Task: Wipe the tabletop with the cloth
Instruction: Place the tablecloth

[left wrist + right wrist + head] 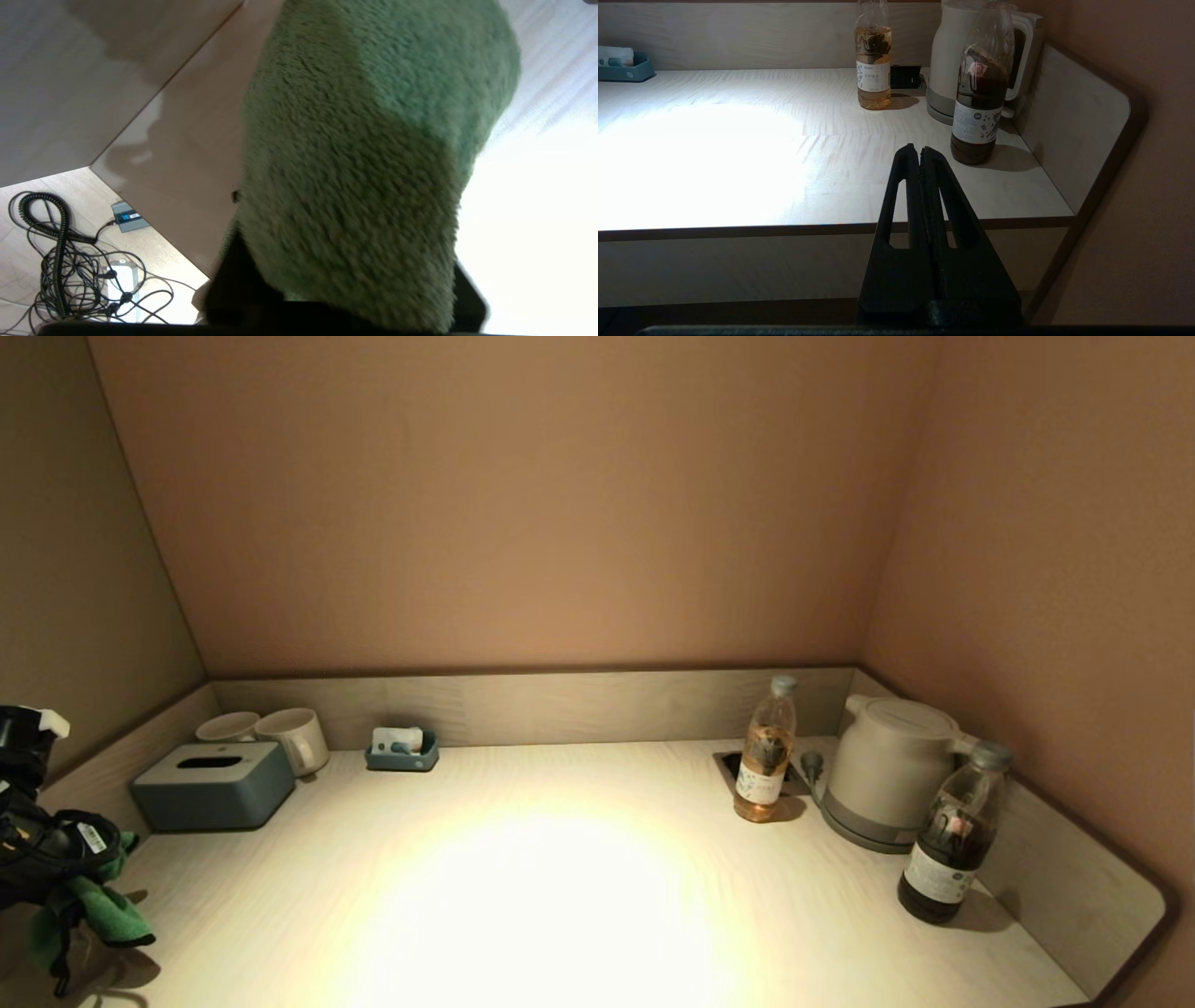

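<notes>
tabletop (560, 896) lit; left gripper (56, 887) grasps green cloth (364, 163); right gripper (920, 154) jaws clenched.

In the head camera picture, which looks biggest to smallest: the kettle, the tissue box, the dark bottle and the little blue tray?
1. Kettle and tissue box: about alike, so I won't rank them.
2. Dark bottle; it stands nearer the camera, which flatters it.
3. Blue tray, clearly smallest, though it sits farthest back.

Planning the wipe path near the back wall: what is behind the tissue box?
Behind the tissue box stand two white mugs, side by side against the backsplash. The box covers their lower parts, so whether anything small lies between them and the box cannot be seen.
</notes>
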### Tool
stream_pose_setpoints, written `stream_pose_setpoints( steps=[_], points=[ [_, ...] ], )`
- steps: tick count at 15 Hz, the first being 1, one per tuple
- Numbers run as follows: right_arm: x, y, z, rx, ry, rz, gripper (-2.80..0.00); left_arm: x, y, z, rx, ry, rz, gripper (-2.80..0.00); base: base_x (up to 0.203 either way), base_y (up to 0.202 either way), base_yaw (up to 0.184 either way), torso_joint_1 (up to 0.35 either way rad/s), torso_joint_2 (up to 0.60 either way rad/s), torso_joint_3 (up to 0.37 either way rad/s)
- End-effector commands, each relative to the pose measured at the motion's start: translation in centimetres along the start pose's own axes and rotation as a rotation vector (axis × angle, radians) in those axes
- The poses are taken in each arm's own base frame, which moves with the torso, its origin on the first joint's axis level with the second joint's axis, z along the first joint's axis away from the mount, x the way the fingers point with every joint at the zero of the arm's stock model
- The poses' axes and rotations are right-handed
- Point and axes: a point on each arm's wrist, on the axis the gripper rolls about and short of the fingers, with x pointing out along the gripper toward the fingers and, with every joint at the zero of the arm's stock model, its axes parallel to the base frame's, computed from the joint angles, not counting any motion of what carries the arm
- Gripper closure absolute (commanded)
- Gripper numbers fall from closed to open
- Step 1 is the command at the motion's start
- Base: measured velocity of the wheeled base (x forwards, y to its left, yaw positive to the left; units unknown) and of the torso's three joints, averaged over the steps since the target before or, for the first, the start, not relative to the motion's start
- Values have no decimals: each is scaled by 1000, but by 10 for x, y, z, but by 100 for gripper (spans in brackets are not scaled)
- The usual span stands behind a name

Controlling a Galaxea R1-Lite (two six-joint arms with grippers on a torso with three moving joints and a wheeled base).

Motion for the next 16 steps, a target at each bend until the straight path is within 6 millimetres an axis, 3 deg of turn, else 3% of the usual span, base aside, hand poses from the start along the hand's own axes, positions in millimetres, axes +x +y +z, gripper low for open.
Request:
stream_pose_setpoints(
  steps=[1,9,14,16],
  points=[
    [0,0,0,0,1,1,0,-1,0,1,-4,-3,-4,-280,0,0,0,0,0,0],
    [0,0,0,0,1,1,0,-19,-2,17,-146,-76,-38,-280,0,0,0,0,0,0],
    [0,0,0,0,1,1,0,-16,-4,26,-227,-90,-40,-280,0,0,0,0,0,0],
    [0,0,0,0,1,1,0,-41,0,28,-237,-139,-75,-280,0,0,0,0,0,0]
  ],
)
